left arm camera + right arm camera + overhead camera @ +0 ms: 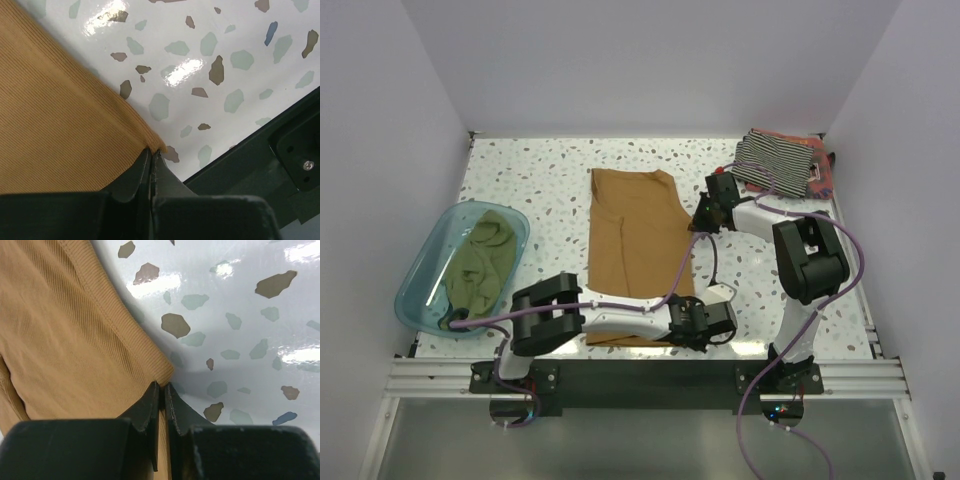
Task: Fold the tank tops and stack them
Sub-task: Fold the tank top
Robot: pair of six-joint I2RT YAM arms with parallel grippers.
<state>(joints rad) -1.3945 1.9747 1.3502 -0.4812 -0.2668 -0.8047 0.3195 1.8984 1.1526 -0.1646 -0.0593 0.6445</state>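
Observation:
The tan-brown tank top (pixel 635 240) lies flat in the middle of the table, long side running front to back. My left gripper (pixel 705 322) is shut on its near right corner (pixel 152 145). My right gripper (pixel 703 222) is shut on its right edge farther back (pixel 165 372). The olive green tank top (pixel 480 265) is bunched in the teal tub. The black-and-white striped top (pixel 775 160) lies folded at the back right on the reddish one (pixel 822 178).
The translucent teal tub (pixel 425 275) stands at the left front of the speckled table (pixel 550 190). White walls close the back and sides. A black rail (pixel 260 150) runs along the near edge.

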